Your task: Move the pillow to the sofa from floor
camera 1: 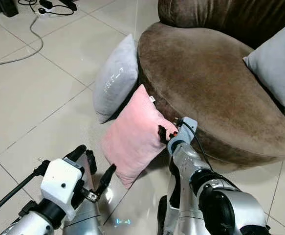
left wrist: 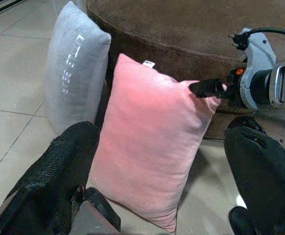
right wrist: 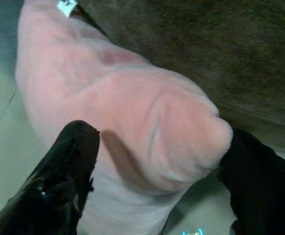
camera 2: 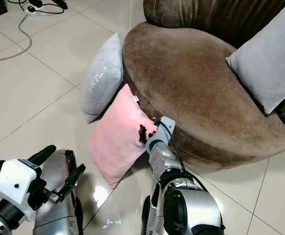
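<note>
A pink pillow (camera 1: pixel 132 142) stands on the tiled floor, leaning on the front of the round brown sofa (camera 1: pixel 206 83). My right gripper (camera 1: pixel 167 133) is at the pillow's upper right corner, next to the sofa's edge. In the right wrist view its fingers (right wrist: pixel 74 156) stand open on either side of that creased corner (right wrist: pixel 152 117), touching it. My left gripper (camera 1: pixel 94 161) hovers low over the floor, open and holding nothing, a short way in front of the pillow's lower left side (left wrist: pixel 152 147).
A grey pillow (camera 1: pixel 115 81) also leans on the sofa, just beyond the pink one. A light grey cushion (camera 1: pixel 276 61) lies on the sofa seat at the right. Cables and a power strip (camera 1: pixel 44 12) lie on the floor at the far left.
</note>
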